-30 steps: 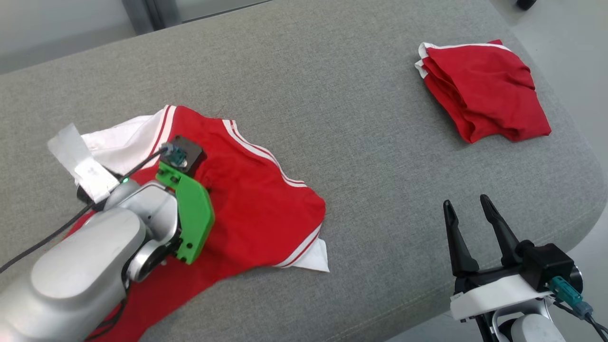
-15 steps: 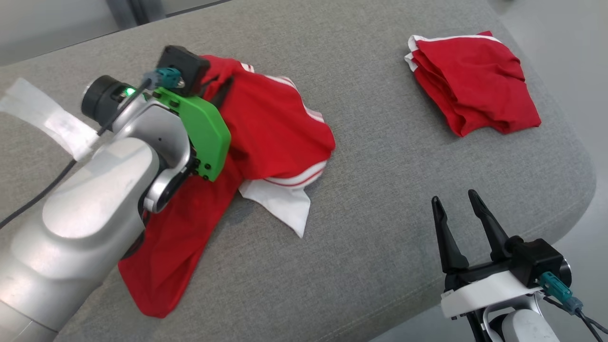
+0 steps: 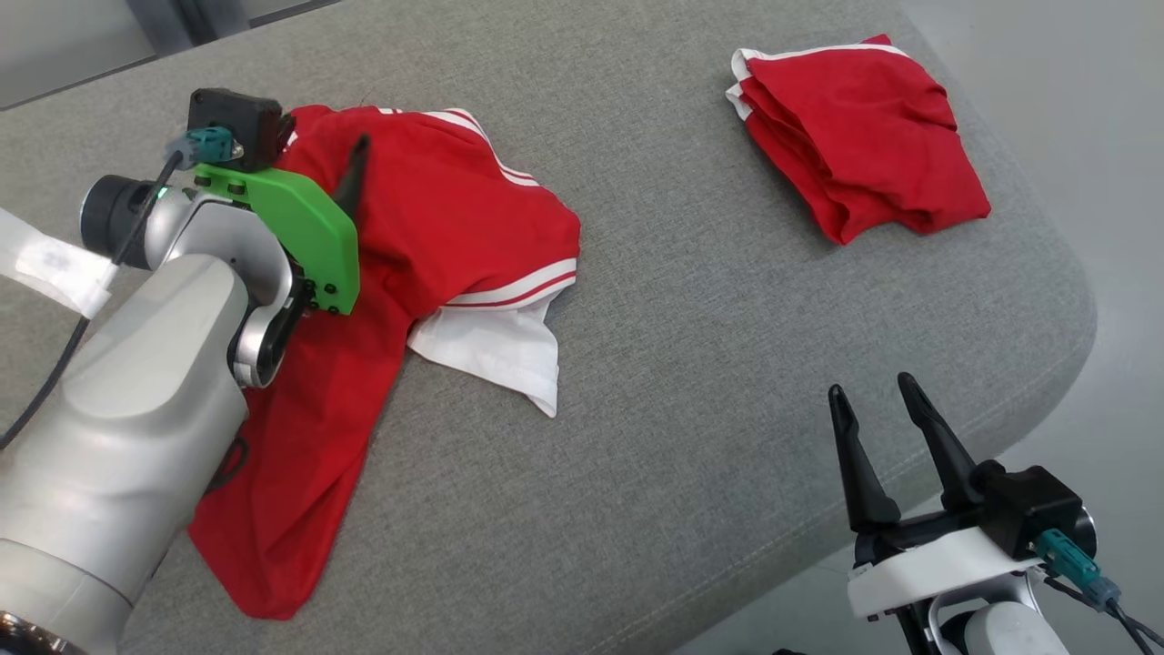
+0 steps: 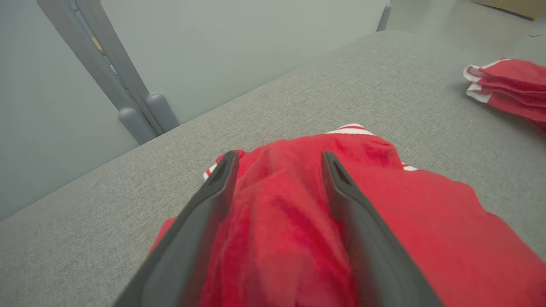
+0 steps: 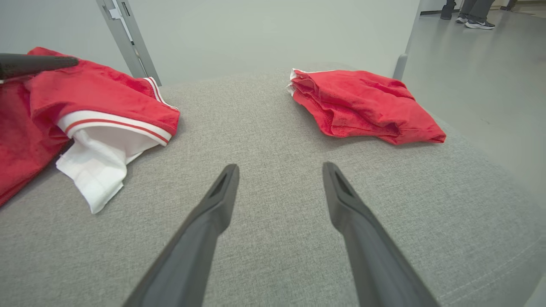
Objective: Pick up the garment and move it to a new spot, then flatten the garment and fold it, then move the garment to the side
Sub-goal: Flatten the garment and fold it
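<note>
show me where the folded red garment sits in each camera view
Head view: folded red garment, upper right on the grey cushion.
Left wrist view: folded red garment, at the right edge.
Right wrist view: folded red garment, upper middle, right of centre.
Shared landmark: the loose red garment, to its left in every view.

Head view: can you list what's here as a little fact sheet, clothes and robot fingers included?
surface: grey cushion
loose garment: red, white trim, crumpled, on the left
folded garment: red, far right, apart from the other
left fingers: spread open over the loose garment
right fingers: spread open, holding nothing, near the cushion's right edge
</note>
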You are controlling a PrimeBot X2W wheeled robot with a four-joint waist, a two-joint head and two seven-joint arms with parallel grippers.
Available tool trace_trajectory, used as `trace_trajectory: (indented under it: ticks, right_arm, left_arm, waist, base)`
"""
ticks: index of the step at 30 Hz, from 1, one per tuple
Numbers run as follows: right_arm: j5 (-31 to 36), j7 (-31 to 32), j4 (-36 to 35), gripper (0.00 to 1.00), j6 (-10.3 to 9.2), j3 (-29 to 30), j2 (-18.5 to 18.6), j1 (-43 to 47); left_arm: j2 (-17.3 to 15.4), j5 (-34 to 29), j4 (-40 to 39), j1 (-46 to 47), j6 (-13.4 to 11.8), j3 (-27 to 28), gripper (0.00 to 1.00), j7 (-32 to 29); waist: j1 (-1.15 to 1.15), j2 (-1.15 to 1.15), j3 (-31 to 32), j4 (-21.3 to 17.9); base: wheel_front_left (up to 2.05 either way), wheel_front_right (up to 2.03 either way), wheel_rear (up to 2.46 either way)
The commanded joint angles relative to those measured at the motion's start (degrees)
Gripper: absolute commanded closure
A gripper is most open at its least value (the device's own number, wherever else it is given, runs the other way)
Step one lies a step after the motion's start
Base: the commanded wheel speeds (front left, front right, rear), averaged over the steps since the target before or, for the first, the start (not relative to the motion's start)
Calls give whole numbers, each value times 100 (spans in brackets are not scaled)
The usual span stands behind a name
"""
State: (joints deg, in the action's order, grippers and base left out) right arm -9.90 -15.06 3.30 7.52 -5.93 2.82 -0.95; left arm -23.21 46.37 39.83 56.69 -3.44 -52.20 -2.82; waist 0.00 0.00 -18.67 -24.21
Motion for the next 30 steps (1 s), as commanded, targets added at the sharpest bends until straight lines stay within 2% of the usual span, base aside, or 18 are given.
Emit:
trace_trajectory:
  ticks: [1, 7, 10, 16, 17, 20, 23, 26, 30]
  right_arm:
    - [-14, -15, -24, 0, -6, 93, 15, 84]
    - [24, -15, -27, 0, -6, 258, 16, 133]
    - [55, -15, -25, 0, -6, 327, 14, 182]
    - [180, -15, 11, 0, -6, 377, 14, 288]
    - [241, -15, 32, 0, -6, 301, 14, 292]
    - [330, -15, 115, 0, -6, 121, 16, 251]
    - [490, -15, 294, 0, -6, -49, 15, 114]
    - [610, -5, 668, 0, -7, -264, 15, -150]
    - [633, 350, 1173, 0, -6, -522, 13, -740]
  left_arm:
    - [62, 130, -7, -79, 54, 141, 0, 245]
    - [-52, 508, -515, -430, -57, 628, 0, 908]
    - [-274, 813, -1134, -999, -224, 913, 0, 1134]
    - [-962, 1427, -2620, -2660, -857, 1334, 0, 1295]
    - [-1131, 1637, -3086, -3276, -1062, 1466, 0, 1367]
    - [-1329, 1883, -3703, -4098, -1344, 1558, 0, 1419]
    - [-1347, 2125, -4232, -4702, -1516, 1532, 0, 1364]
    - [-1256, 2475, -4577, -5061, -1457, 1532, 0, 1291]
    - [-1223, 2516, -4634, -5204, -1498, 1352, 0, 1121]
  waist:
    - [0, 0, 60, 94]
    - [0, 0, 246, 305]
    - [0, 0, 368, 446]
    - [0, 0, 489, 794]
    - [0, 0, 523, 912]
    - [0, 0, 568, 1111]
    - [0, 0, 581, 1345]
    - [0, 0, 572, 1552]
    - [0, 0, 570, 1754]
  base:
    - [0, 0, 0]
    - [0, 0, 0]
    - [0, 0, 0]
    - [0, 0, 0]
    - [0, 0, 0]
    - [0, 0, 0]
    - [0, 0, 0]
    - [0, 0, 0]
    - [0, 0, 0]
